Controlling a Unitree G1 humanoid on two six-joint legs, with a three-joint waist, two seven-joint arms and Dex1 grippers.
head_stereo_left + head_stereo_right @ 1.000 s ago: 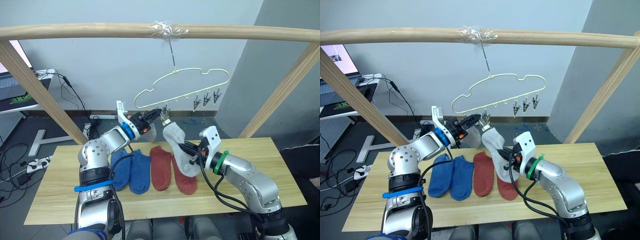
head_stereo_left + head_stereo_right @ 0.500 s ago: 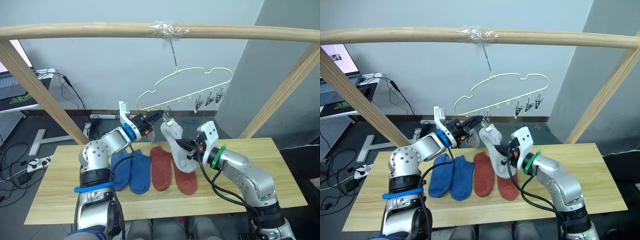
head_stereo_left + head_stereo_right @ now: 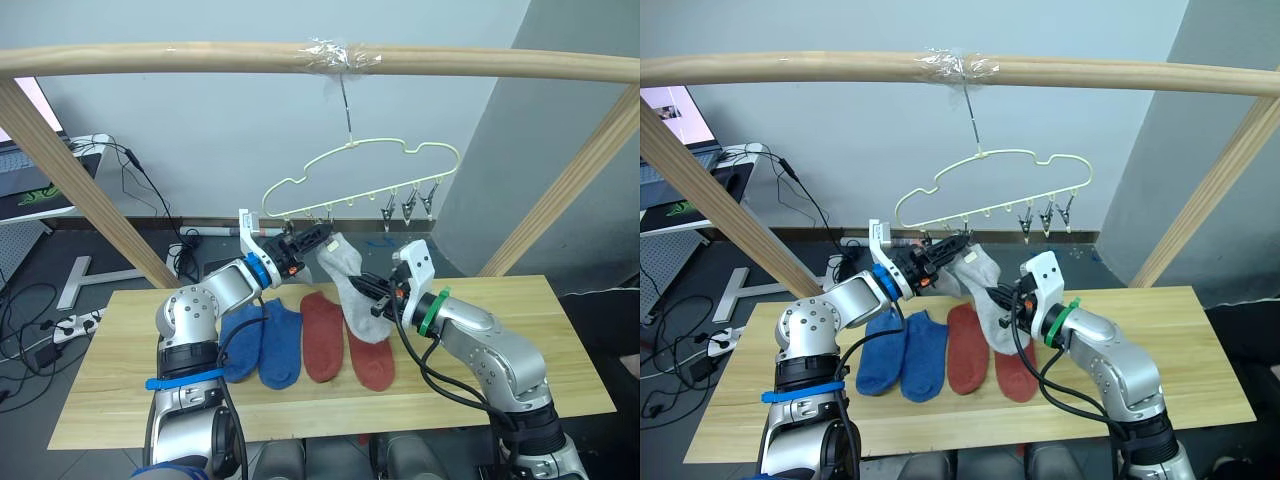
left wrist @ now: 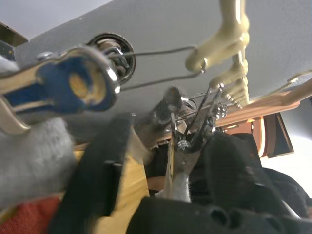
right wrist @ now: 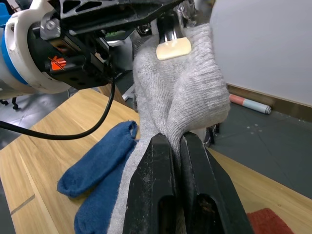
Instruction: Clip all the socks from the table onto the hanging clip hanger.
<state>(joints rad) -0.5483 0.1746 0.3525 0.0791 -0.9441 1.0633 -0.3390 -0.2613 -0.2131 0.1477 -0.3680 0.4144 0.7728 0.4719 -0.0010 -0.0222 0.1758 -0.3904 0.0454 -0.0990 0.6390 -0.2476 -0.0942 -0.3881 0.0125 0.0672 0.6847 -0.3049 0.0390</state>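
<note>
The pale clip hanger [image 3: 352, 168] hangs by its hook from the taped rail. A light grey sock [image 3: 348, 280] hangs slanted from one of its left clips [image 5: 173, 41], which bites the cuff. My left gripper [image 3: 318, 238] is at that clip [image 4: 183, 146], fingers [image 4: 105, 165] spread on either side of it, so it is open. Lower on the same sock, my right gripper [image 5: 173, 141] is shut on the fabric. Two blue socks [image 3: 265, 340] and two rust red socks [image 3: 345, 350] lie side by side on the table [image 3: 110, 370].
A round wooden rail [image 3: 200, 62] with slanted posts [image 3: 75, 170] frames the table. Three free clips [image 3: 408, 206] hang at the hanger's right end. Cables and a laptop [image 3: 35, 185] lie beyond the table's left end.
My left gripper has opened at the clip. The hanger and the sock's cuff have swung a little to the left. My right gripper keeps its hold on the grey sock.
</note>
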